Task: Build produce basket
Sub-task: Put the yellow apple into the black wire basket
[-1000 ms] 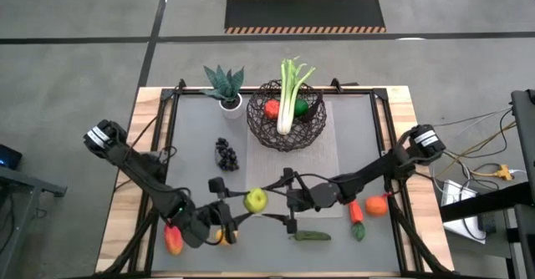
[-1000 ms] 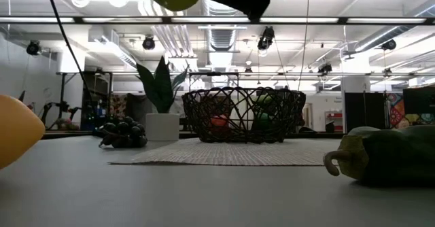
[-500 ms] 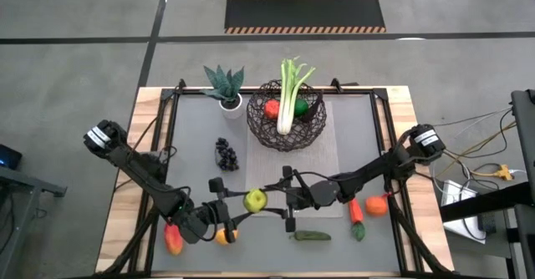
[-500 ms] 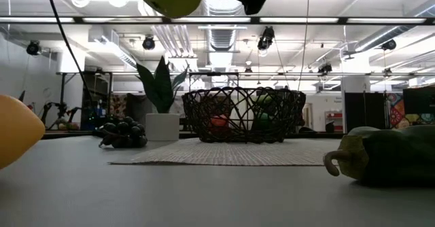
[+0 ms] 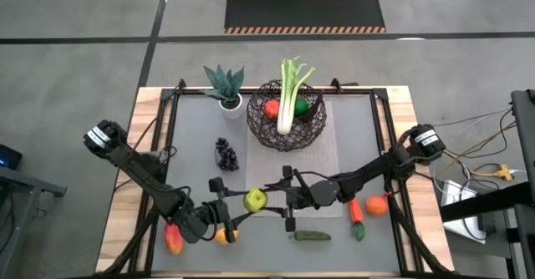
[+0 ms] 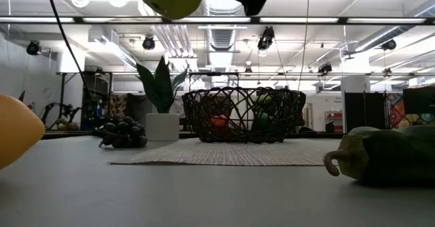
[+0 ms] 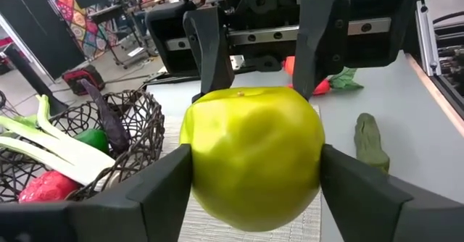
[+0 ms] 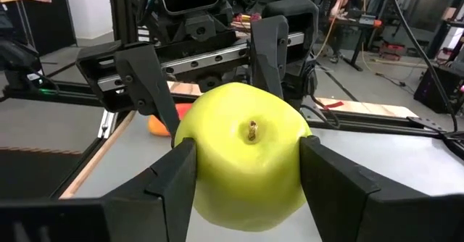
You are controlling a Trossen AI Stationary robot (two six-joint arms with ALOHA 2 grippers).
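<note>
Between both pincers, above the table's near half, hangs the round yellow-green toy apple (image 5: pixel 256 200). We see the left gripper (image 5: pixel 224 218) pressed on its flanks in the left wrist view, and the right gripper (image 5: pixel 284 202) pressed on it too in the right wrist view, the two pairs of fingers set facing each other in about the same plane. We judge this a hand-over, left to right.

Risks as we read them:
- The left fingers (image 7: pixel 163 191) look only lightly seated. If they let go before the right fingers (image 8: pixel 168 177) have firm purchase, the smooth round apple could drop and roll across the grey table (image 5: pixel 192 129).
- If both arms pull while both hold, the apple could twist out sideways.
- Beyond the right gripper, well apart, sits the round dark wire basket (image 5: pixel 287 114), already holding a long green-white leek (image 5: pixel 289 95), a red fruit (image 5: pixel 272 109) and a green fruit (image 5: pixel 299 108). A low carry could knock the leek's upright stalk.

Pose: the left arm reaches in low from the table's left edge, its wrist just beside an orange fruit (image 5: pixel 222 235). The right arm stretches in from the right edge, nearly flat, and a green pepper (image 5: pixel 311 235) lies just beside its wrist.
</note>
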